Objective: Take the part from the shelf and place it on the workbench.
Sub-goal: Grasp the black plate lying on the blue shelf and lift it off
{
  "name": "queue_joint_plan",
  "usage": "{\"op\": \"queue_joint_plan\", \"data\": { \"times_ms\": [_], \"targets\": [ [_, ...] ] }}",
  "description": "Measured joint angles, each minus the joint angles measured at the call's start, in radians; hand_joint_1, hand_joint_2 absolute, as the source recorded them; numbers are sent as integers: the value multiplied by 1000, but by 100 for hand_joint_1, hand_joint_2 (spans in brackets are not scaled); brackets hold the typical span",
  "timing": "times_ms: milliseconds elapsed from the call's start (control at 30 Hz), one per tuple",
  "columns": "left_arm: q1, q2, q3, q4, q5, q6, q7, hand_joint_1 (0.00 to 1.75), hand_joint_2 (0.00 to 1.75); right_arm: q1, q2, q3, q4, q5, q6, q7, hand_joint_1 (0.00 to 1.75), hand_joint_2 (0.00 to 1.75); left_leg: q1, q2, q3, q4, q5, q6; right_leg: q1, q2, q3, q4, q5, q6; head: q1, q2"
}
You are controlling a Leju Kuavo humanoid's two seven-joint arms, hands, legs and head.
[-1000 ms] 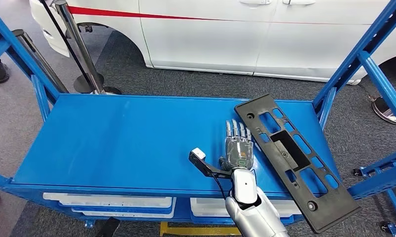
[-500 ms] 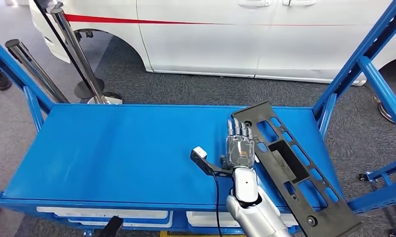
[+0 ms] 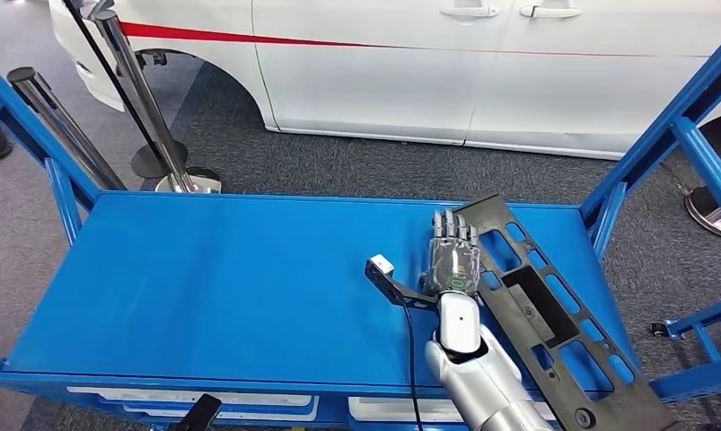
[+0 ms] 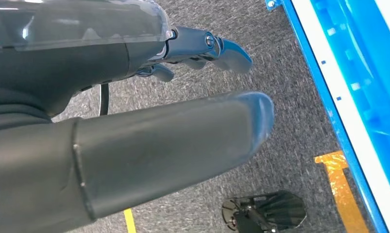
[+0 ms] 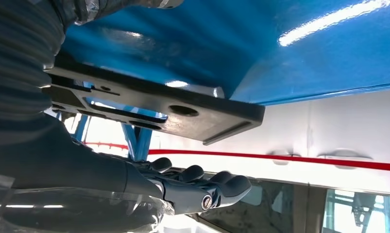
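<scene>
The part (image 3: 554, 310) is a long, flat panel of matt black plastic, pierced with rectangular slots and a few round holes. It lies slanted across the lower right of the head view, from the far edge of the glossy blue shelf (image 3: 213, 269), right of centre, down past its near right corner, one end lifted slightly off the surface. In the right wrist view that end shows as a thick, square-cut edge with a round hole (image 5: 183, 110).

The right hand (image 3: 452, 260) reaches in from the bottom of the frame on a smooth silver arm, palm down, its fingers (image 3: 453, 229) stretched out straight and close together, lying along the panel's left edge. Whether they touch or grip it I cannot tell — from the wrist camera the dark fingers sit apart from the panel's end.

The left hand (image 4: 134, 111) hangs over speckled grey carpet (image 4: 285, 145), its thick rubbery thumb and darker fingers spread and holding nothing.

Beyond the shelf stands a white car (image 3: 446, 63) with a thin red stripe; two polished metal posts (image 3: 136, 99) lean at the upper left.
</scene>
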Motion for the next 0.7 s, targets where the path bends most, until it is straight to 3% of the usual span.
{"op": "queue_joint_plan", "data": {
  "times_ms": [100, 133, 167, 267, 333, 400, 500, 533, 567, 667, 700],
  "targets": [
    [-1, 3, -7, 0, 0, -6, 0, 0, 0, -7, -4, -14, 18, -2, -3, -7, 0, 175, -3, 3, -10, -1, 6, 8, -4, -1, -75, 177, -100, 7, 0, 0],
    [-1, 3, -8, 0, 0, -7, 0, 0, 0, -9, -5, -17, 22, -2, -4, -9, 0, 175, -4, 3, -13, -1, 8, 9, -4, -1, -88, 212, -108, 7, 0, 0],
    [-1, 4, -8, 0, 0, -8, 1, 0, 0, -11, -5, -19, 26, -2, -4, -10, 0, 175, -5, 3, -16, 0, 10, 10, -4, -1, -83, 212, -96, 5, 0, 0],
    [-1, 4, -9, 0, 0, -8, 1, 0, 0, -15, -5, -20, 30, -2, -4, -12, 0, 175, -8, 3, -20, 0, 14, 10, -3, -1, -42, 144, -46, -2, 0, 0],
    [-1, 4, -9, 0, 0, -8, 1, 0, 0, -16, -5, -21, 31, -2, -4, -12, 0, 175, -9, 3, -20, 0, 15, 10, -2, -1, -35, 132, -41, -3, 0, 0],
    [-1, 4, -9, 0, 0, -8, 1, 0, 0, -19, -5, -22, 32, -2, -4, -12, 0, 175, -10, 3, -21, 0, 17, 9, 2, -1, 6, 62, -17, -14, 0, 0],
    [-3, 3, -9, 0, 0, -9, 2, 0, 0, -28, -5, -28, 38, -2, -4, -15, 0, 175, -11, 2, -24, -8, 36, -15, 10, -6, 67, -73, 30, -37, 0, 0],
    [-4, 3, -9, 0, 0, -9, 2, 0, 0, -29, -5, -29, 41, -1, -4, -15, 0, 175, -10, 1, -29, -1, 28, -25, 9, -8, 67, -92, 42, -42, 0, 0],
    [-3, 4, -9, 0, 0, -9, 2, 0, 0, -30, -4, -30, 42, -1, -4, -15, 0, 175, -10, 0, -40, 24, 3, -30, 4, -8, 63, -101, 53, -45, 0, 0],
    [-3, 7, -10, 0, 2, -7, 3, 0, 0, -30, 0, -32, 43, 2, -3, -15, 0, 175, -5, 0, -99, 198, -115, -46, 0, -9, 40, -106, 73, -49, -1, 0],
    [-3, 8, -10, 0, 3, -6, 3, 0, 0, -29, 0, -33, 44, 4, -2, -15, 0, 175, -3, 0, -108, 244, -133, -51, 0, -9, 33, -104, 77, -47, -1, 0]
  ]
}}
